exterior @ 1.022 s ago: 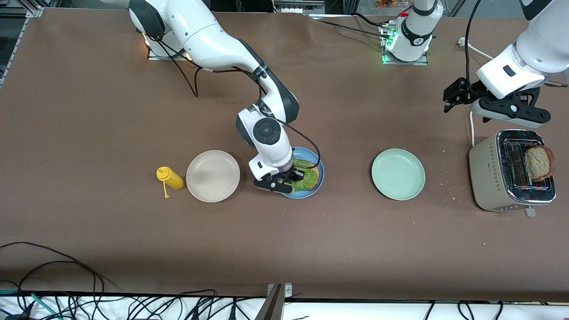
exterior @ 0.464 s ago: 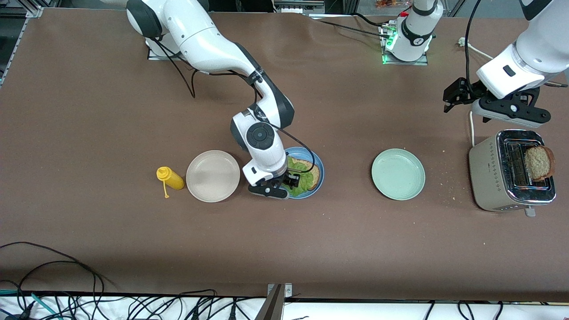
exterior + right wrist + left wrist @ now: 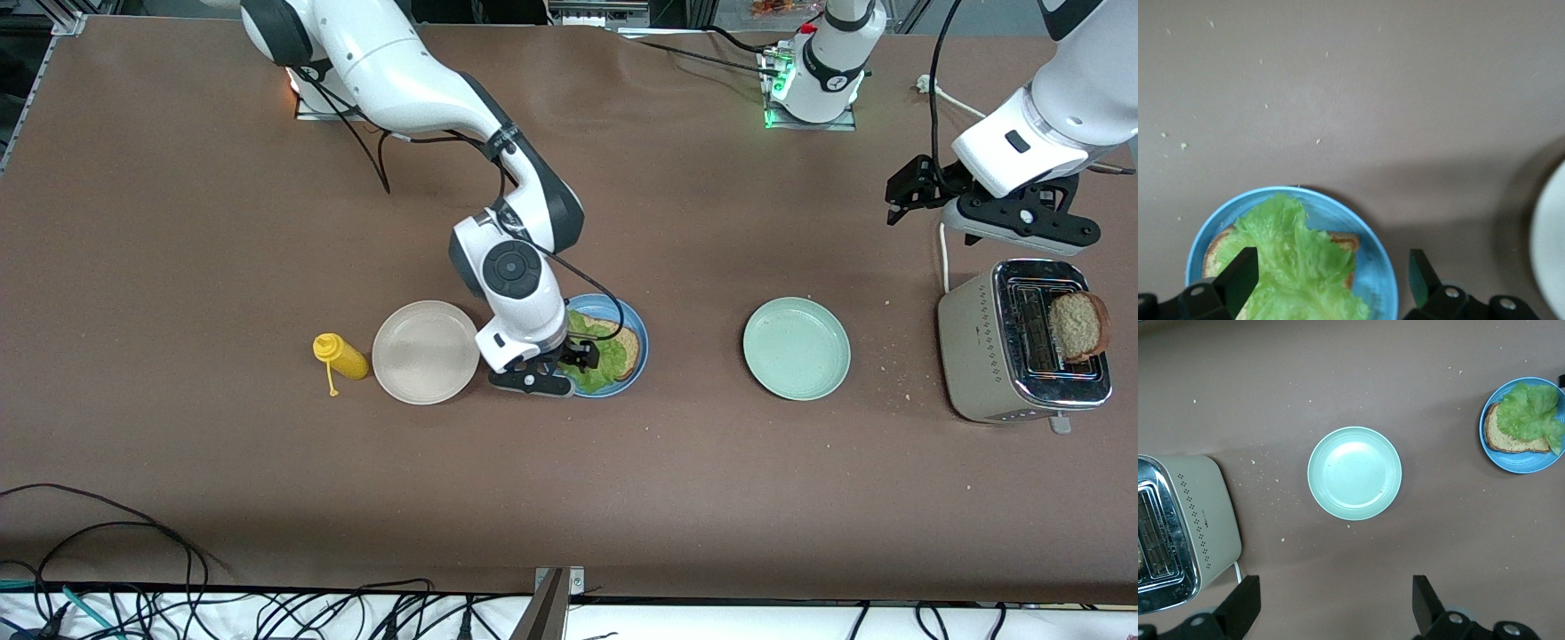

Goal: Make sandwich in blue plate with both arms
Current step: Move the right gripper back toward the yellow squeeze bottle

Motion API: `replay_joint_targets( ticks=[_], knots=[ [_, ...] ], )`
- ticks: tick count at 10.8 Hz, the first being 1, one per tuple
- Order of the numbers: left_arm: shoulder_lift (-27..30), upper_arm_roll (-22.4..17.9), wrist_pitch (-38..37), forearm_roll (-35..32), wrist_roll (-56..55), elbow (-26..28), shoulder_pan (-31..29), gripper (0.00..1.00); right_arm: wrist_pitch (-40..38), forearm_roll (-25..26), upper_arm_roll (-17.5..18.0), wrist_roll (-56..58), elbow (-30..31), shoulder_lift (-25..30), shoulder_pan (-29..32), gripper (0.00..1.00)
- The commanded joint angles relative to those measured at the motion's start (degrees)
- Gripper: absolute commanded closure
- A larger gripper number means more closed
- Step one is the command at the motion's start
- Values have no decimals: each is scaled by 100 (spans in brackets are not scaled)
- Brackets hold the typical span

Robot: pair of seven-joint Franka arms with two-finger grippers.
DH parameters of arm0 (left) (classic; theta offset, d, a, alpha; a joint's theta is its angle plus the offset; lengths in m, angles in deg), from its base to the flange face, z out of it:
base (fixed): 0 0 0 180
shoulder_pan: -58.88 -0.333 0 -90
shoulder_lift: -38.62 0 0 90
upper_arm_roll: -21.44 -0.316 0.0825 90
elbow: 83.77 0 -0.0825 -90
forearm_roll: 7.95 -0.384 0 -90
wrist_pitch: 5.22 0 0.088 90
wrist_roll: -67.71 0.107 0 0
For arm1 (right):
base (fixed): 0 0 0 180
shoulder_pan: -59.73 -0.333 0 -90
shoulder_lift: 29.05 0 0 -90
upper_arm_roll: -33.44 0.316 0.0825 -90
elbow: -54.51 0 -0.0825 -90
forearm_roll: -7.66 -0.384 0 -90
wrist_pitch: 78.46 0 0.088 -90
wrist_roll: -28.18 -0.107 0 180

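The blue plate point(image 3: 642, 341) holds one brown-crusted toast slice point(image 3: 629, 345) with a green lettuce leaf point(image 3: 608, 357) lying on top. My right gripper point(image 3: 532, 382) hangs open and empty just above the plate's edge nearest the beige plate; in the right wrist view point(image 3: 1330, 280) its fingers straddle the lettuce point(image 3: 1291, 260) and plate point(image 3: 1373, 267). A second toast slice point(image 3: 1077, 324) stands in the toaster point(image 3: 982, 356). My left gripper point(image 3: 1022, 233) waits open and empty high above the table beside the toaster, shown in the left wrist view point(image 3: 1331, 613).
A pale green plate point(image 3: 797, 348) lies between the blue plate and the toaster. A beige plate point(image 3: 426, 352) and a yellow squeeze bottle point(image 3: 340, 356) lie toward the right arm's end. Crumbs dot the table near the toaster. Cables run along the table's near edge.
My right gripper has drifted off the middle of the blue plate toward the beige plate, leaving the lettuce on the toast. The left arm has not moved.
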Motion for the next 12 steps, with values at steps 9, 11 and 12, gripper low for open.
replay_joint_targets(
  ticks=[9,11,12],
  knots=[
    [15,-22,-69,-41,-42,-61,57,0,-2065,-287,334,3670,1498,2440,1947,0],
    [15,-22,-69,-41,-42,-61,57,0,-2127,-270,642,4574,1824,2757,2545,0],
    [15,-22,-69,-41,-42,-61,57,0,-2214,-278,704,5075,1825,2793,2774,0]
  ],
)
